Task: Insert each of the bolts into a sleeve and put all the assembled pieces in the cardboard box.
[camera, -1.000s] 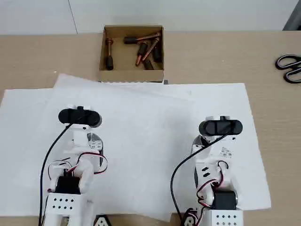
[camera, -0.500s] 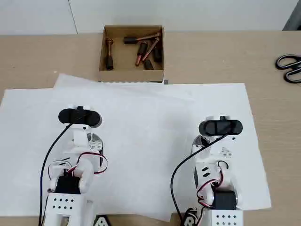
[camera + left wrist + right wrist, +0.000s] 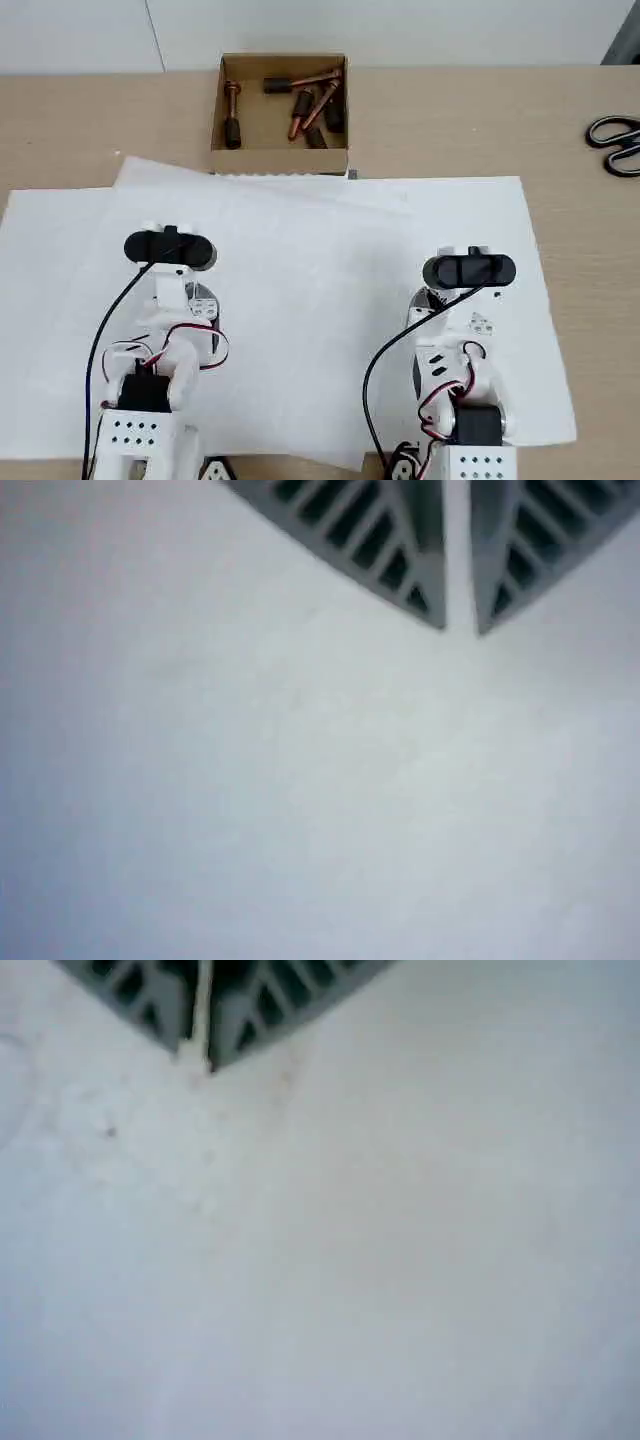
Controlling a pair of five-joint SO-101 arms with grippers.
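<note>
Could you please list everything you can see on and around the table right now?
table: one, tan wood, under everything.
paper: two overlapping sheets, white, covering the near part of the table.
cardboard box: one, brown, at the far edge of the paper.
bolts in sleeves: several, copper with dark sleeves, inside the box.
scissors: one pair, black handles, at the table's far right edge.
arms: two, white with black cameras, side by side over the paper.
left gripper: grey, shut, above paper.
right gripper: grey, shut, above paper.
</note>
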